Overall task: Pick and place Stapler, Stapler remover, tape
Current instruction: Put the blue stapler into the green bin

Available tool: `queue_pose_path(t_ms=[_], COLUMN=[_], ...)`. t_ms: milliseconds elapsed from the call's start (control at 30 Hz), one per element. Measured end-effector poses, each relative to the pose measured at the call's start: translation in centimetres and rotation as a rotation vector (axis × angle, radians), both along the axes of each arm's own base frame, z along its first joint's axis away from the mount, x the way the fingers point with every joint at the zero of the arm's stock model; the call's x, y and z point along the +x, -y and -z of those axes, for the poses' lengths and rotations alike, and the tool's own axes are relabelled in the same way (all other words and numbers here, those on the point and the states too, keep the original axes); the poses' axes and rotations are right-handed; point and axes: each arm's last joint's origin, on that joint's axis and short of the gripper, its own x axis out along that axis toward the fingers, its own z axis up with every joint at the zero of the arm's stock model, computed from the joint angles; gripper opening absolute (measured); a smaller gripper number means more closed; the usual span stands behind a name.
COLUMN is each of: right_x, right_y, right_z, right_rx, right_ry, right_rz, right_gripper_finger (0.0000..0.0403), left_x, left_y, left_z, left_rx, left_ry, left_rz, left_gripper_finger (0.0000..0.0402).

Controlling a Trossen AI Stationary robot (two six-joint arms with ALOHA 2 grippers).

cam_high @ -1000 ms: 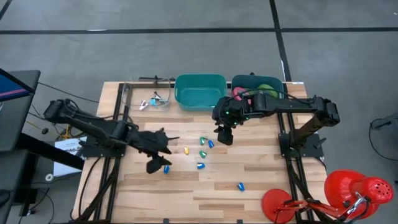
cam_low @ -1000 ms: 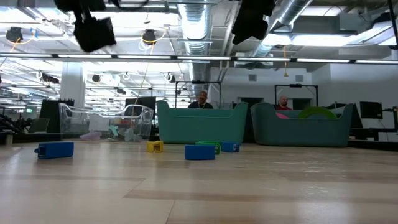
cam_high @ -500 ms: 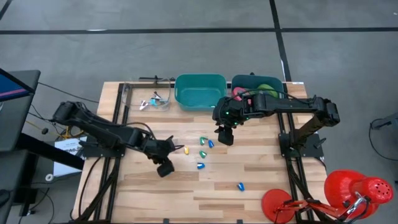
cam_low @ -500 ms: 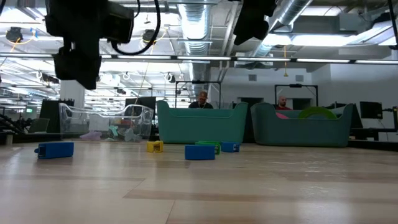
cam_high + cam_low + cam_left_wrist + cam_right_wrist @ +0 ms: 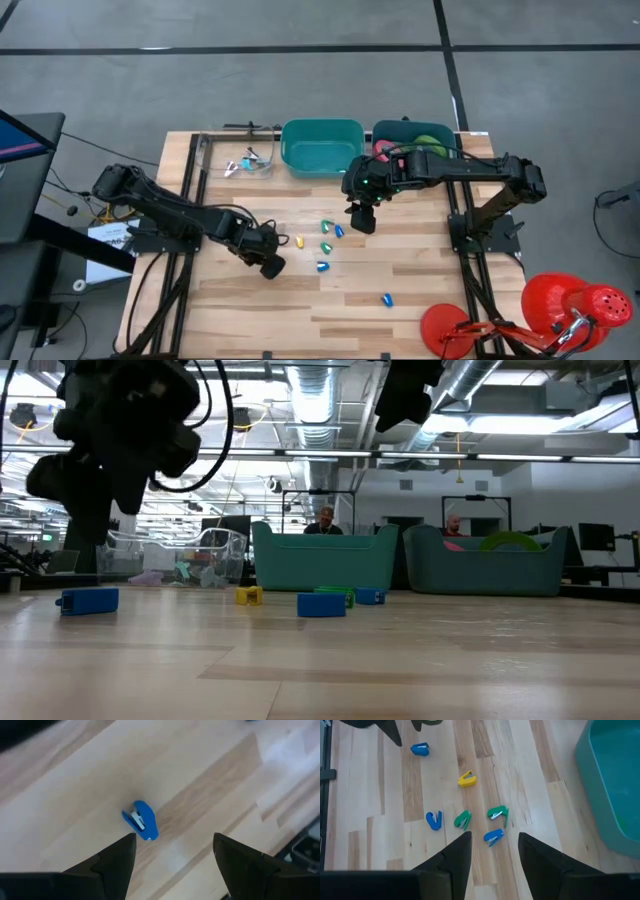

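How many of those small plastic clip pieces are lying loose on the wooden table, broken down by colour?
Blue plastic clip pieces: 4
Green plastic clip pieces: 2
Yellow plastic clip pieces: 1
Total: 7

The pale butcher-block wooden table top (image 5: 420,290) is made of long glued strips with visible grain and a smooth, faintly satin finish that catches soft reflections in the low view. The small blue plastic staple remover (image 5: 141,820) looks glossy, with a bright metal insert between its halves. The teal plastic bins (image 5: 322,146) have smooth, matt walls with rounded rims. The clear plastic tray (image 5: 170,550) is transparent and shiny. The dark left gripper fingers (image 5: 116,861) appear matt black plastic. The grey floor (image 5: 300,70) looks like dull, slightly mottled concrete.
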Motion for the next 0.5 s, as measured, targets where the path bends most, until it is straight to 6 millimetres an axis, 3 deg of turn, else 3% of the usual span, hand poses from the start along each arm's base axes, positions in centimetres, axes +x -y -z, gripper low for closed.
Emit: queue_pose_path(t_ms=[500], right_x=[0.0], right_y=[0.1], right_z=[0.0], right_rx=[-0.034], right_ry=[0.002], right_rz=[-0.048], right_gripper_finger=[0.0154], left_x=[0.6], left_y=[0.3], left_z=[2.6], left_rx=[-0.039], left_ry=[-0.158], left_rz=[-0.135], left_gripper_finger=[0.0254])
